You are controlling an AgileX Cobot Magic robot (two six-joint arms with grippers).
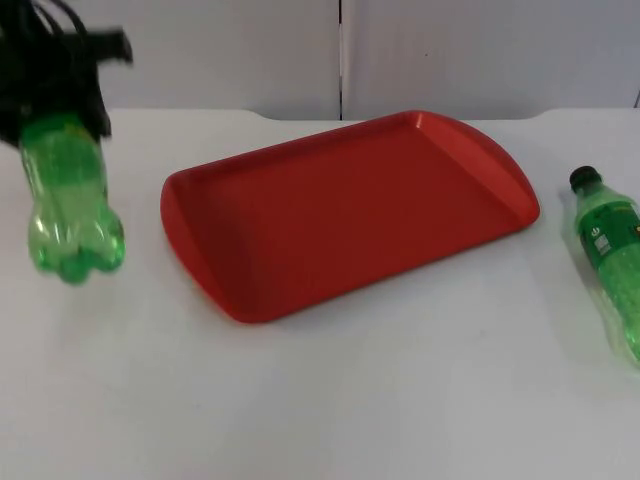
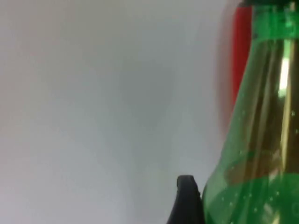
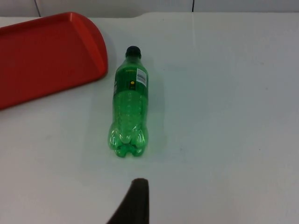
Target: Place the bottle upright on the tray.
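Starting with the top view: the left gripper (image 1: 62,105) is raised over the table's left side, its jaws clamped round the middle of a green bottle (image 1: 68,205). That held bottle hangs base-down and tilted toward the camera, clear of the red tray (image 1: 345,215), to the tray's left. The tray lies on the white table (image 1: 330,400), between the two bottles, with nothing standing on it. A second green bottle (image 1: 612,258) with a black cap (image 1: 583,179) lies on its side near the table's right edge, apart from the tray, cap pointing toward the grey partition wall (image 1: 460,55).

Left wrist view: the held green bottle (image 2: 261,130) stands close against a black fingertip (image 2: 187,200), with a strip of the red tray (image 2: 242,51) visible past it over the white table.

Right wrist view: the lying bottle (image 3: 130,102) rests on the table just beside the tray's rounded corner (image 3: 96,51), not touching it, label facing up. A black fingertip (image 3: 135,200) of the right gripper shows nearer the camera, well apart from this bottle; whether those jaws are apart or together cannot be told. The right arm waits.
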